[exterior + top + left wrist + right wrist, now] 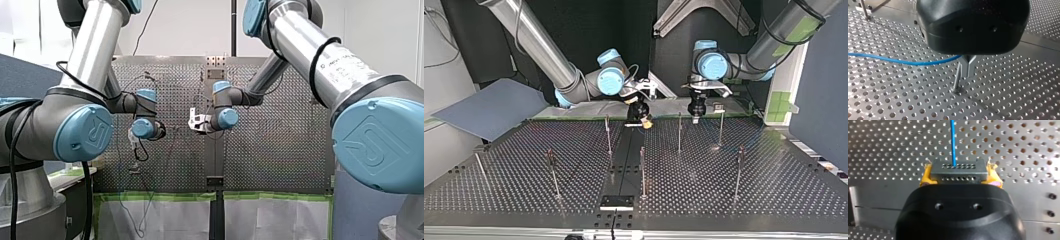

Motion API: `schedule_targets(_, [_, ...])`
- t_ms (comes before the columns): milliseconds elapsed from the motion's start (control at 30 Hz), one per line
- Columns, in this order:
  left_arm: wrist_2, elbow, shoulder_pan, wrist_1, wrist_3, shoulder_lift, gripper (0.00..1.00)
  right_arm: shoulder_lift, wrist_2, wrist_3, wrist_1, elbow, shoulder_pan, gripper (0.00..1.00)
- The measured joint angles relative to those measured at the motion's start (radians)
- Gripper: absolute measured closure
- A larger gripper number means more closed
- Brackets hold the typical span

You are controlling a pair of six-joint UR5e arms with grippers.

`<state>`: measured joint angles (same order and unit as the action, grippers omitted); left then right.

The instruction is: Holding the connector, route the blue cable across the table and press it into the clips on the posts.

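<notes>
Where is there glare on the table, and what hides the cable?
Left wrist view: glare brightens the table around my left gripper, whose black body hides where the blue cable ends. Right wrist view: the table shines beside the connector.

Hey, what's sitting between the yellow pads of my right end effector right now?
The grey connector, clamped between the yellow pads, with the blue cable running out of it; the right wrist view shows this.

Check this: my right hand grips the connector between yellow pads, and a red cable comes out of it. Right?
No, the cable is blue, not red. The right wrist view shows it leaving the connector, gripped between the right hand's yellow pads.
</notes>
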<state>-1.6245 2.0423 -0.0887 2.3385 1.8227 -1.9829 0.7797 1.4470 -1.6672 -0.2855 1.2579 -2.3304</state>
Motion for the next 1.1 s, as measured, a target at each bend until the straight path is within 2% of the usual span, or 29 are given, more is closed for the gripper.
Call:
schedule_targets(233, [0.017,-0.006,0.005,-0.031,0.017,-0.001,1.00,-0.008,0.002,-0.001,-0.009,0.000,0.007,1.00])
schedule_targets(467, [0.020,-0.019,0.012,-0.036,0.035,-0.004,1.00,-0.009,0.001,-0.004,-0.019,-0.001,0.027,1.00])
schedule_targets(800, [0.073,-0.095,0.015,-0.025,0.032,-0.077,1.00,-0.010,-0.003,-0.004,-0.024,-0.001,0.051,1.00])
schedule_targets(1100, [0.038,-0.139,0.019,0.000,0.010,-0.130,1.00,-0.012,-0.010,-0.004,-0.032,-0.001,0.062,1.00])
